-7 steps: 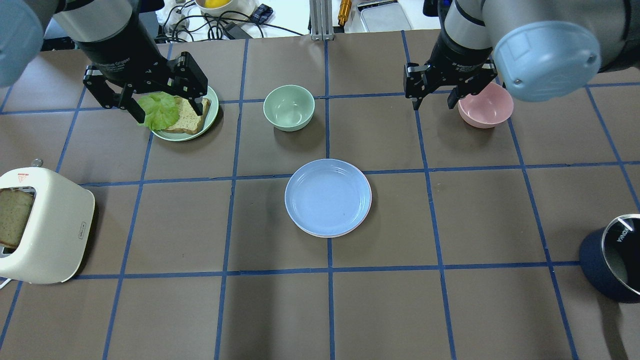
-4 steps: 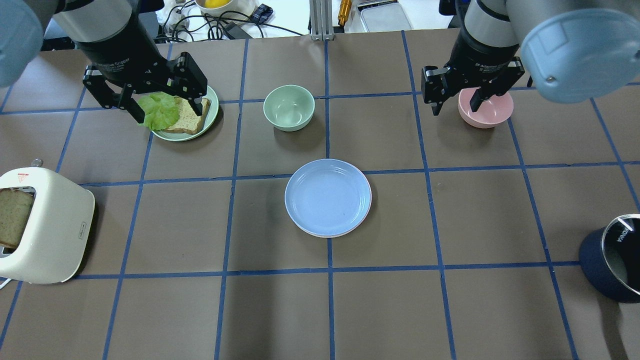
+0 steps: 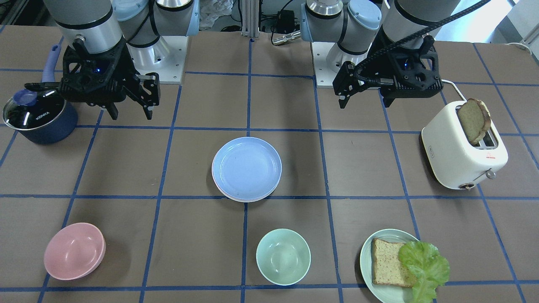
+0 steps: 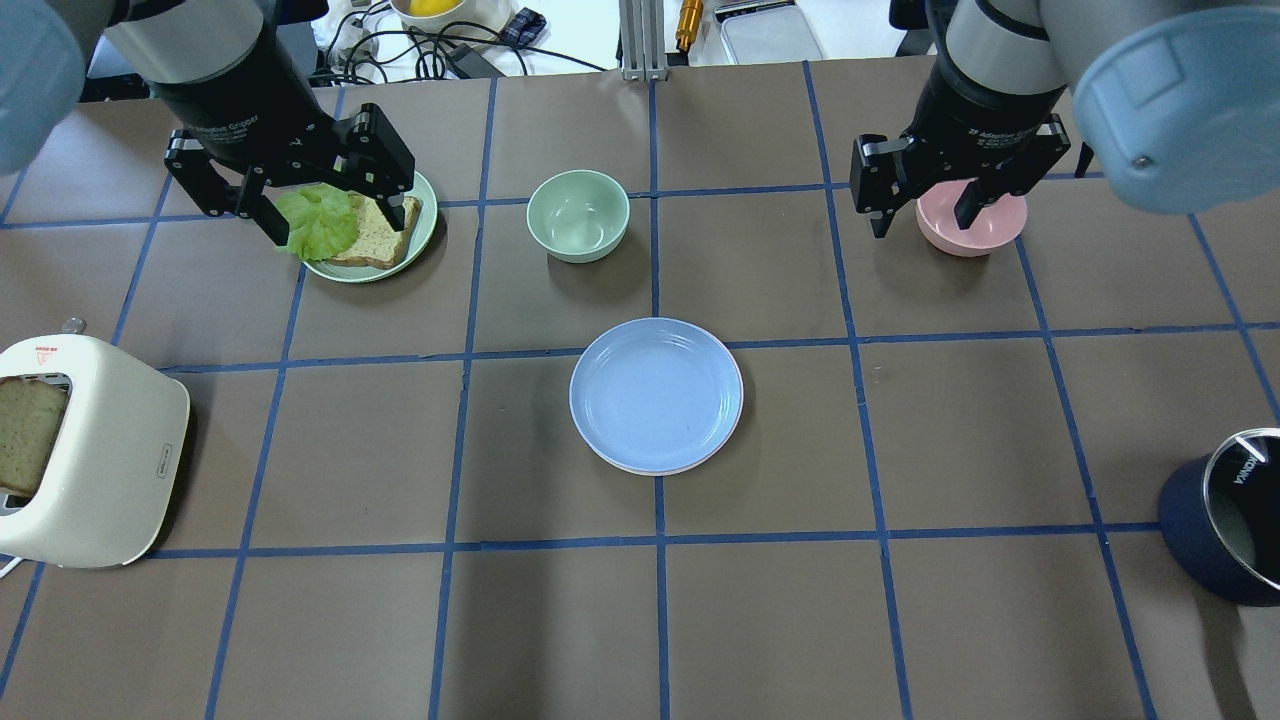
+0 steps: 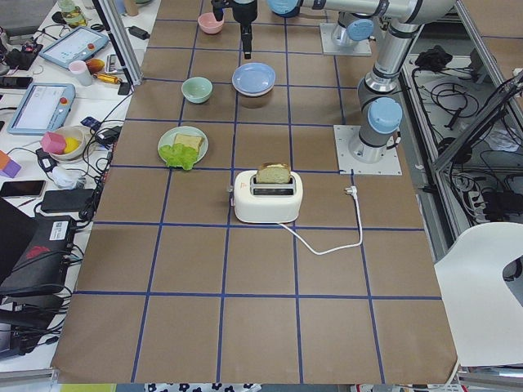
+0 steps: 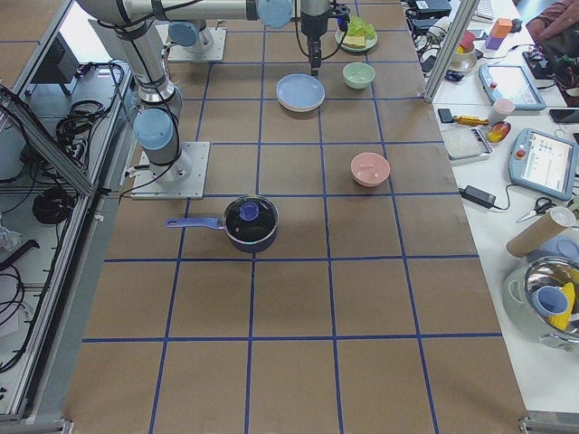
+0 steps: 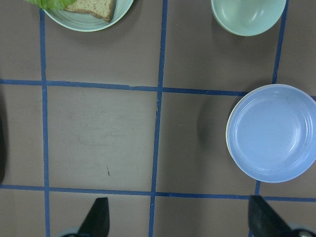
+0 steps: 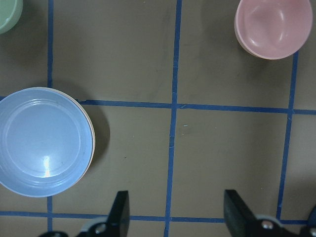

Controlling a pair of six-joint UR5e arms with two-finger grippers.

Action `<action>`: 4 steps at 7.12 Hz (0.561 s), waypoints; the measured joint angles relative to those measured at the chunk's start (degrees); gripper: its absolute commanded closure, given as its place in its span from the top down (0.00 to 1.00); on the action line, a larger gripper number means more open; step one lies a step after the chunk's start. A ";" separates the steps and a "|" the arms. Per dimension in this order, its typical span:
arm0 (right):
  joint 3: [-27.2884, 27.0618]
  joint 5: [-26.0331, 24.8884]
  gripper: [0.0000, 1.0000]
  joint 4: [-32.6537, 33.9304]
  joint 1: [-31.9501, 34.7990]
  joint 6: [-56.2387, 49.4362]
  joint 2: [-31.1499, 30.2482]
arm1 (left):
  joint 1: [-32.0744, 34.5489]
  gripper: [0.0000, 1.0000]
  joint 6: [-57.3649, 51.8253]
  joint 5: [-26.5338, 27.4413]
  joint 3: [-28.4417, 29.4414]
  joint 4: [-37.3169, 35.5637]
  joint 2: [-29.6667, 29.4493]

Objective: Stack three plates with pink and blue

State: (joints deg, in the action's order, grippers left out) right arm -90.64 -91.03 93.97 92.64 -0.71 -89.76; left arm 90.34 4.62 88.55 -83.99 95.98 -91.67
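My left claw (image 4: 344, 230) and right claw (image 4: 922, 225) spread wide, empty, raised, well apart from the blue plate (image 4: 655, 395), round, glossy, shallow, pink plate (image 3: 246, 200) rim beneath

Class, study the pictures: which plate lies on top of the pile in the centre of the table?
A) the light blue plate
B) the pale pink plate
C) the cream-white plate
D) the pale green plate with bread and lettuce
A, since the light blue plate shows its whole face uncovered in the overhead view.

Glossy blue plate (image 4: 655, 393), glossy white toaster (image 4: 95, 455), glass-lidded saucepan (image 3: 38, 118)
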 measured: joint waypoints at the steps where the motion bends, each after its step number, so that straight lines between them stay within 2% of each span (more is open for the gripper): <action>1: -0.05 0.30 1.00 -0.04 0.01 -0.10 0.00 | -0.04 1.00 -0.82 0.56 0.06 0.00 0.00; 4: 0.25 1.92 1.00 -0.16 0.08 -0.31 -0.01 | -0.08 1.00 -3.42 1.82 0.09 -0.15 -0.05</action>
State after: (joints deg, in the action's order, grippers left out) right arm -90.39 -89.11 93.81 92.72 -1.02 -89.77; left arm 90.26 1.19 90.37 -83.90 95.82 -91.72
